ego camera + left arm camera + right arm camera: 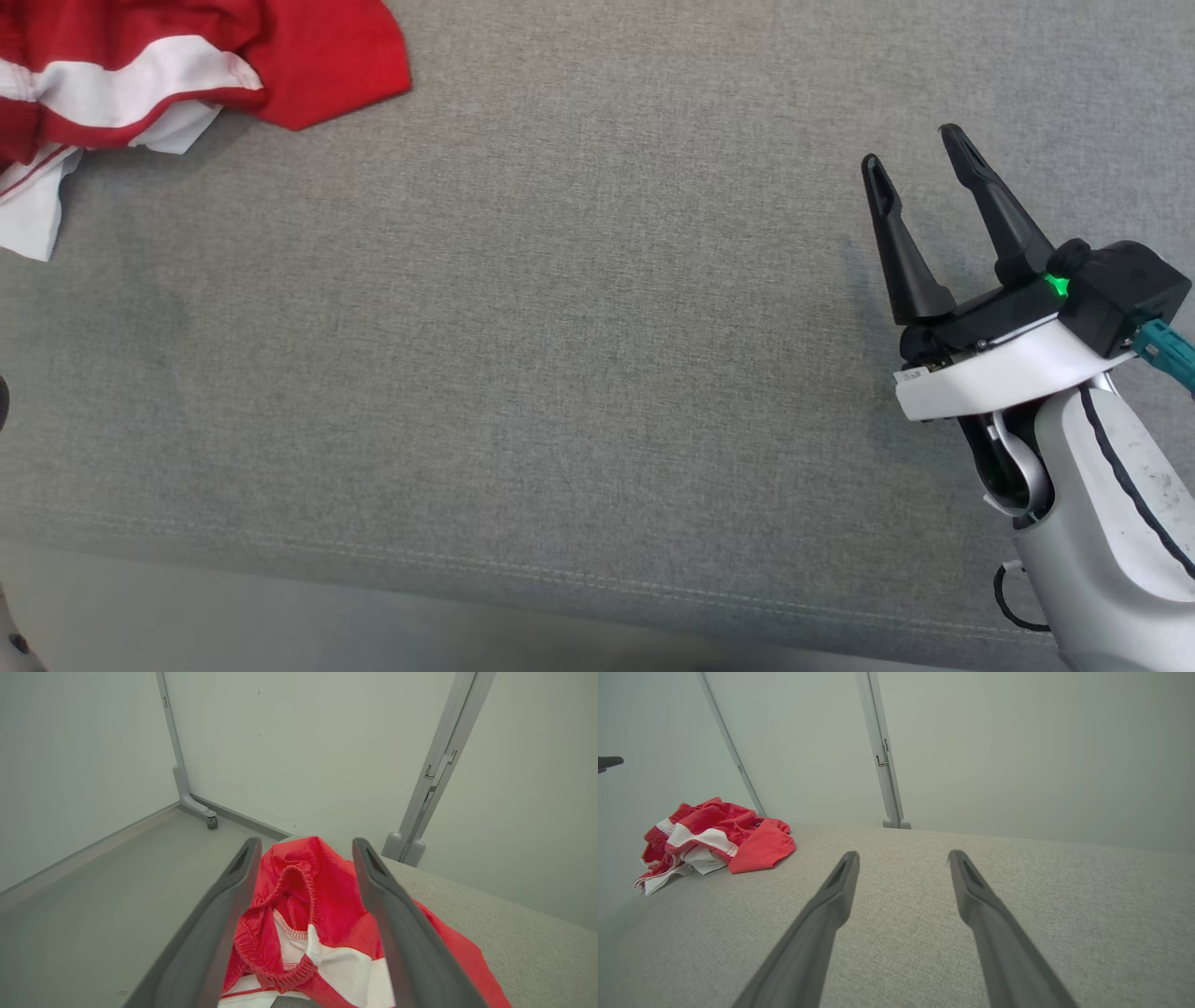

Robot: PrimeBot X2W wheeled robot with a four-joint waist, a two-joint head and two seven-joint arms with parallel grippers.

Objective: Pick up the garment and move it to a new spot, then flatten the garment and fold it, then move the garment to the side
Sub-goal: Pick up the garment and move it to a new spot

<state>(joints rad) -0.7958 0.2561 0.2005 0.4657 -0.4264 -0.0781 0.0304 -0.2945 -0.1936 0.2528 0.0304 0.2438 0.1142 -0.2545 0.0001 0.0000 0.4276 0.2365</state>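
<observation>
Head view looks down on a grey fabric surface with a stitched seam running near its front edge. The garment, red with white bands, lies crumpled at the far left corner of that view, partly cut off by the frame. The right claw hovers at the right side, well apart from the garment, its two dark fingers spread and nothing between them. A green light glows on its black wrist housing, and a teal connector sticks out beside it.

In the right wrist view the right claw points across bare grey cloth. The garment sits in a heap far off to the left, near the surface's edge, with a grey upright post against the pale wall behind.

In the left wrist view the left claw is held over the garment, fingers apart. The bunched red cloth and its gathered waistband show in the gap between them. Whether the fingers touch the cloth cannot be told. Beyond lie a pale floor and a frame leg on a small caster.
</observation>
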